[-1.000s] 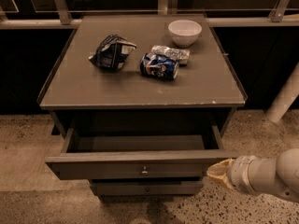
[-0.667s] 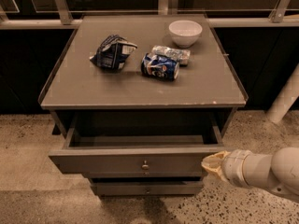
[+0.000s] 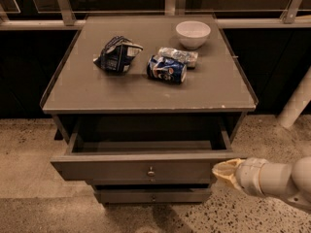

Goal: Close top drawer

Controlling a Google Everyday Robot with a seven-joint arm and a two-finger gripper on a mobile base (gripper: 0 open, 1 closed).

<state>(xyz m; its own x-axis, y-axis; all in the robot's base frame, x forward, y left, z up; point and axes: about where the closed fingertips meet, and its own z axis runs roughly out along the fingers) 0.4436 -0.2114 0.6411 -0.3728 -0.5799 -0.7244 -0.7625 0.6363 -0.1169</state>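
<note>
Grey cabinet (image 3: 146,93) is sitting on speckled floor. Top drawer (image 3: 112,169) is hanging well out of the cabinet front. Gripper (image 3: 224,172) is sitting against the drawer front's right end; grip state: closed, holding nothing. Chip bag (image 3: 116,55), white bowl (image 3: 193,34) and crushed can (image 3: 166,69) are lying on the cabinet top.

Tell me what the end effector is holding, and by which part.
Nothing. The end effector is at the right end of the front of the top drawer, away from its knob.

Dim warm light; pale jaws at lower right
</note>
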